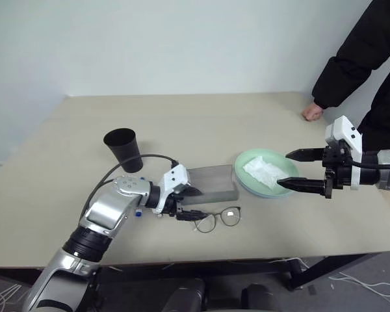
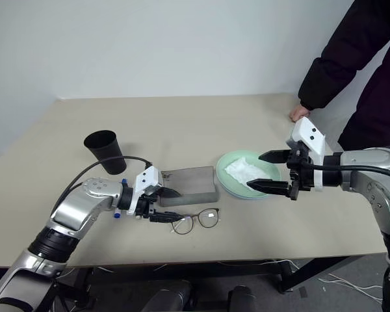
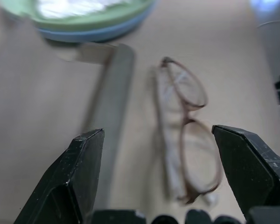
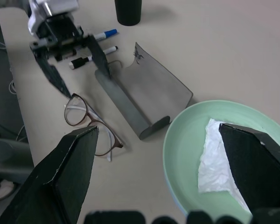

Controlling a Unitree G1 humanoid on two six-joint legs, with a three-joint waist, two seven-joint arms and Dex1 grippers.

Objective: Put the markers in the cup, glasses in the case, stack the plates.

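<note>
My left claw hangs partly open just beside the glasses, which lie on the surface in front of the case. I should straddle the frame squarely before closing gently.

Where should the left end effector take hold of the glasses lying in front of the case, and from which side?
Probably at the bridge, coming from above. The glasses lie flat on the table, so the thin frame offers little from the side. The open left end effector already hangs over their end, with the case close behind them.
</note>
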